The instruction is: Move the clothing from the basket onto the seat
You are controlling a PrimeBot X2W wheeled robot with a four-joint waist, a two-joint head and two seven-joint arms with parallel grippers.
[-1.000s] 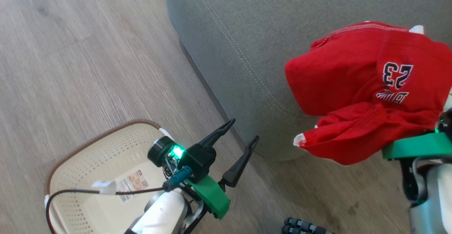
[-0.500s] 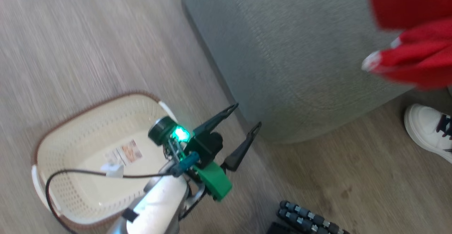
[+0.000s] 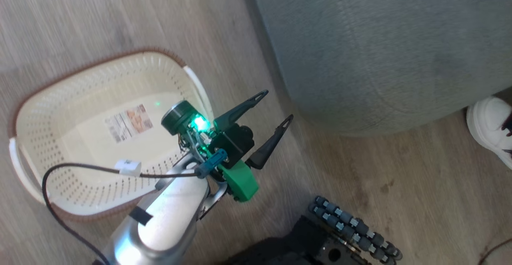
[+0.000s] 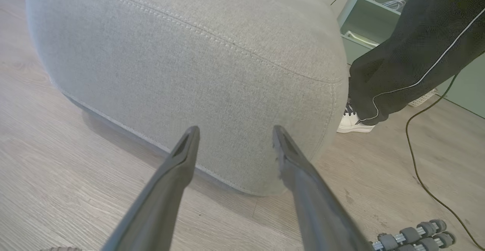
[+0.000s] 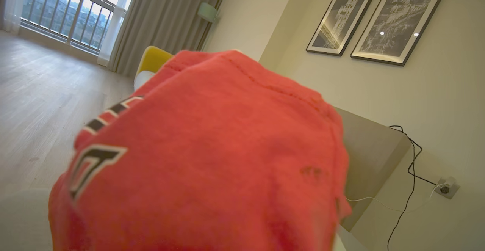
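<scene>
Clothing (image 5: 212, 156) over R jaws

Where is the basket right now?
In the head view the basket sits empty on the wood floor at the left, with the seat to its right and the open left gripper showing between them.

Seeing the basket (image 3: 52, 97) sitting on the floor (image 3: 120, 13), left of the seat (image 3: 380, 49). Spotting the left gripper (image 3: 277, 105) hanging between those two, just beside the basket's rim. Catching a person's shoe (image 3: 486, 125) standing right of the seat, and the clothing (image 5: 212, 160) hanging close before the right wrist camera.
</scene>
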